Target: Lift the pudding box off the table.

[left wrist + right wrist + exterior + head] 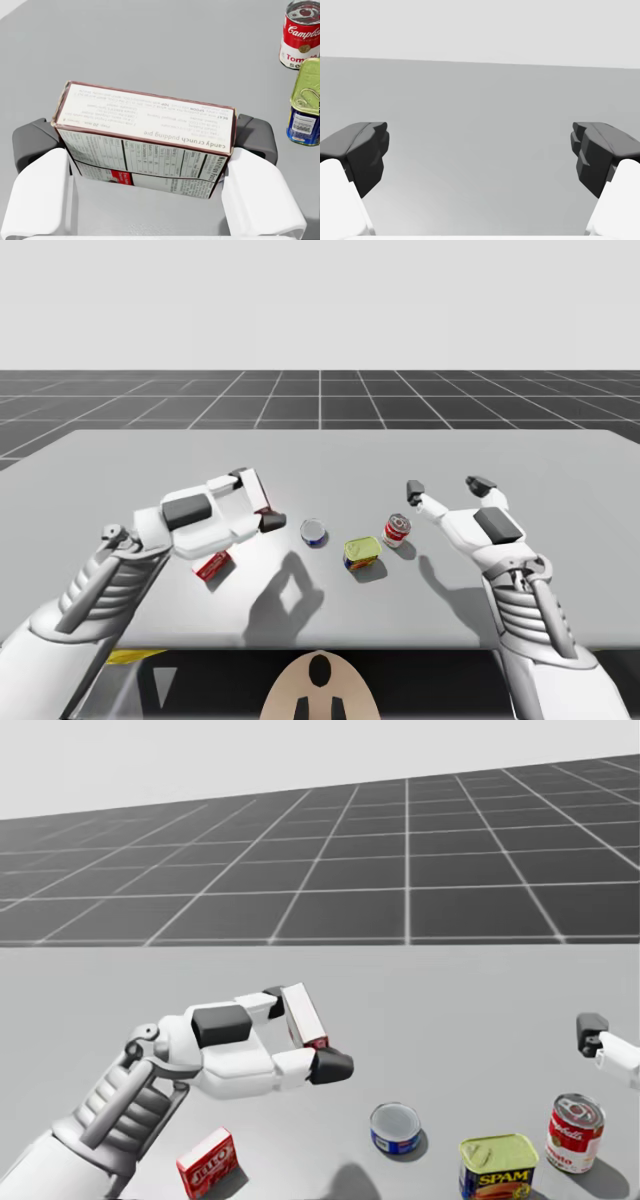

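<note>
The pudding box [252, 487], white with dark red edges, is held clear of the table, and its shadow falls on the tabletop below. My left gripper [257, 502] is shut on it, one dark pad against each end. In the left wrist view the box [145, 125] sits crosswise between the fingers [35, 145] with its printed side up. In the head view the box [303, 1013] stands tilted in the left gripper [302, 1030]. My right gripper [447, 487] hovers open to the right of the cans, and nothing lies between its fingers [365, 150].
A small red box [213, 565] lies on the grey table [120, 460] under my left forearm. A low blue can [313, 532], a yellow-topped blue tin [362, 553] and a red-and-white can [397, 530] stand in the middle.
</note>
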`<state>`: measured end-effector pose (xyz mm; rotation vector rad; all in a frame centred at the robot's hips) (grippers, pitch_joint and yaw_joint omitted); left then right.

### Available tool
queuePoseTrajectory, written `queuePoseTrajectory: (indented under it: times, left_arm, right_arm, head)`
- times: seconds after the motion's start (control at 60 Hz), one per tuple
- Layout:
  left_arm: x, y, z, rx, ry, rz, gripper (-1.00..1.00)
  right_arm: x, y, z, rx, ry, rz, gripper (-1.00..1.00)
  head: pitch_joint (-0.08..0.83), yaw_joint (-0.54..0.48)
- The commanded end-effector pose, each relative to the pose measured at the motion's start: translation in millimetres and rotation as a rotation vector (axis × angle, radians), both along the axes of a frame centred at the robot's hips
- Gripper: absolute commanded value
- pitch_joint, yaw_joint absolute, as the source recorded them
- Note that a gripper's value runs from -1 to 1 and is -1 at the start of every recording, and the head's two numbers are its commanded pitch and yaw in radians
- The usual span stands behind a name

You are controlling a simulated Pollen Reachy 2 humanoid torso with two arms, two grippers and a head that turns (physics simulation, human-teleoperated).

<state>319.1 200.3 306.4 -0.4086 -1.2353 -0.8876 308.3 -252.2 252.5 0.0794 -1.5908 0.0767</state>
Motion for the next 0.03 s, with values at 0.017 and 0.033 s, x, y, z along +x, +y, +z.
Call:
queuePoseTrajectory:
  times: [0.017,0.033]
  left_arm:
    - [0.7,-1.6,78.4,-0.046,-0.178,0.021,0.97]
    - [0.1,-2.1,82.9,-0.052,-0.184,0.020,0.97]
  right_arm:
    - [-2.6,1.5,0.4,0.026,0.011,0.058,-1.00]
    - [-2.6,1.6,0.3,0.028,0.016,0.054,-1.00]
  head:
    - [0.331,0.19]
    - [0.331,0.19]
